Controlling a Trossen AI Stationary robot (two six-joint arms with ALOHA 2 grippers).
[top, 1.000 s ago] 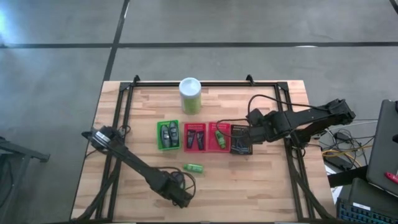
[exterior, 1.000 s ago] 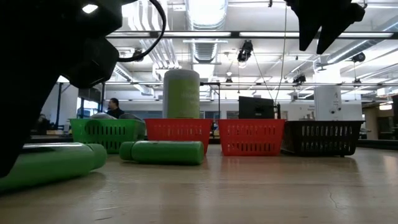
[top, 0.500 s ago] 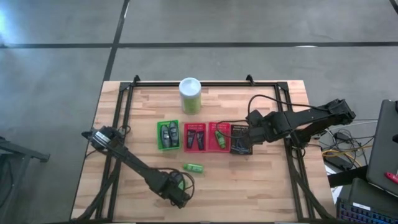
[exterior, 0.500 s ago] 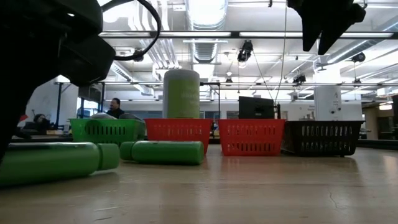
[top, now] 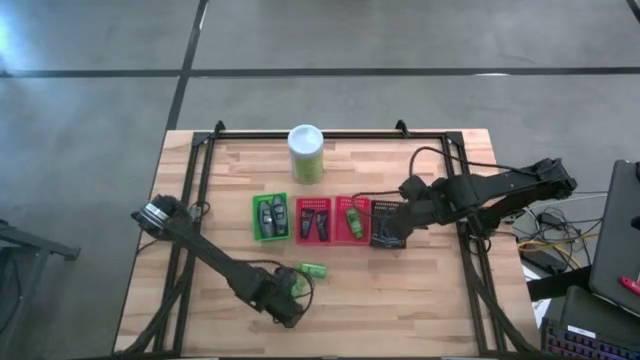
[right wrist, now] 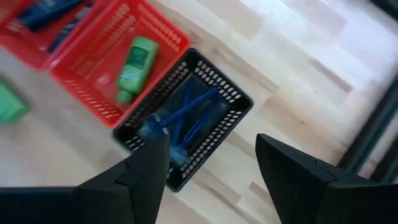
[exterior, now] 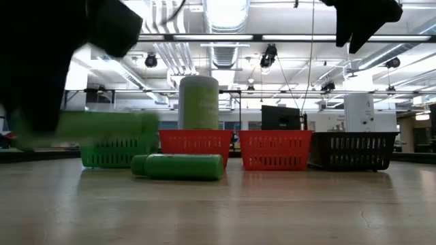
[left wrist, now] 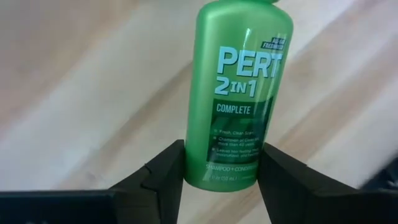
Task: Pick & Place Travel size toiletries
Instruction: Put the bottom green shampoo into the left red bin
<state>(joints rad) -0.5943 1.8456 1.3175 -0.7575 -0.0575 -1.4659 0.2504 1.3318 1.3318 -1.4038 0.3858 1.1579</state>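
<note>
High view: black basket (top: 386, 224), blue sticks (right wrist: 186, 116)

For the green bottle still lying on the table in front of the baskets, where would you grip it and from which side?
Grip the lying green bottle across the middle of its round body, coming straight down from above. It rests on its side, long axis along the basket row, so fingers should close across that axis. The right gripper hovers open over the black basket; the left gripper already holds another bottle.
</note>
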